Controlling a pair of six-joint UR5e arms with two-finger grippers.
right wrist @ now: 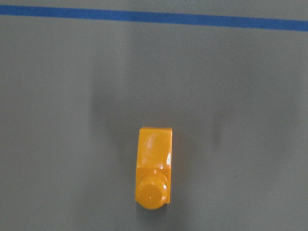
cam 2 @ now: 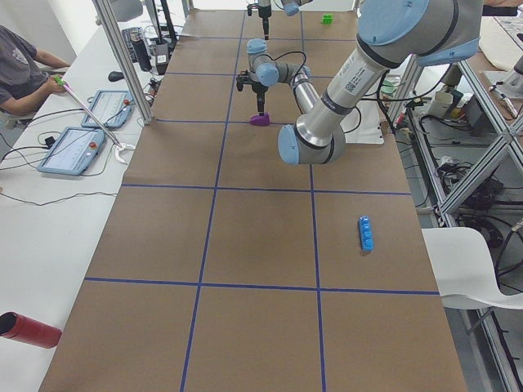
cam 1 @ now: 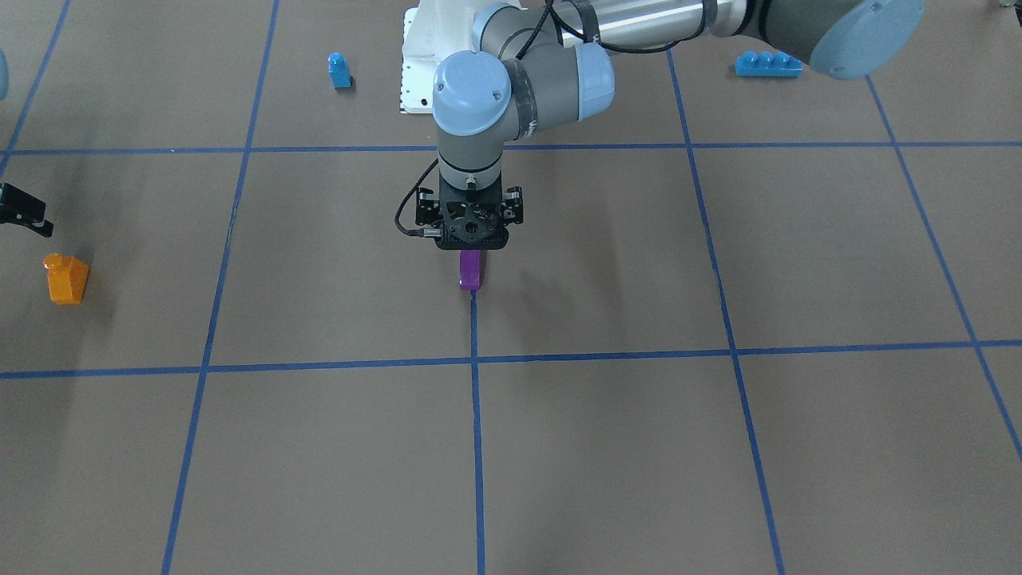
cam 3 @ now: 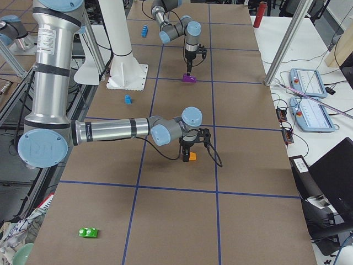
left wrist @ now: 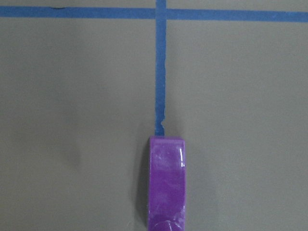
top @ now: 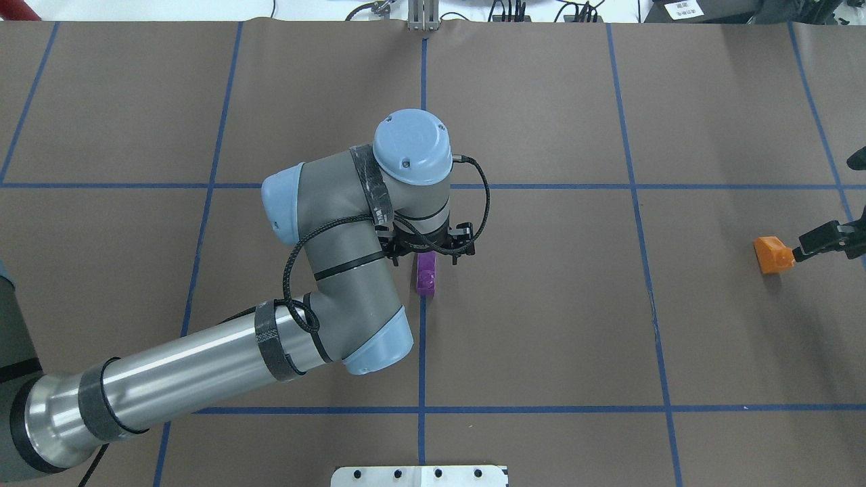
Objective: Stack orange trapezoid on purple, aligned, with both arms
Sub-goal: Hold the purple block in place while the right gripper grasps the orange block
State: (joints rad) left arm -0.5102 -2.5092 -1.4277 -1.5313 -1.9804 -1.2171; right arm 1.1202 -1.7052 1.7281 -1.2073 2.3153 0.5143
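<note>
The purple block [cam 1: 469, 270] lies on the brown table at the end of a blue tape line, also in the overhead view [top: 426, 272] and the left wrist view [left wrist: 167, 183]. My left gripper [cam 1: 471, 231] hangs straight down right above it; its fingers are open and do not touch the block. The orange trapezoid [cam 1: 67, 278] stands stud up far to my right, also in the overhead view [top: 773, 254] and the right wrist view [right wrist: 153, 168]. My right gripper [top: 822, 240] hovers just above and beside it, its fingers unclear.
A small blue single-stud block [cam 1: 339, 70] and a long blue brick [cam 1: 768, 64] lie near the white base plate [cam 1: 419, 80]. A green block [cam 3: 88, 232] lies at the table's right end. An operator [cam 2: 24, 69] sits beside the table.
</note>
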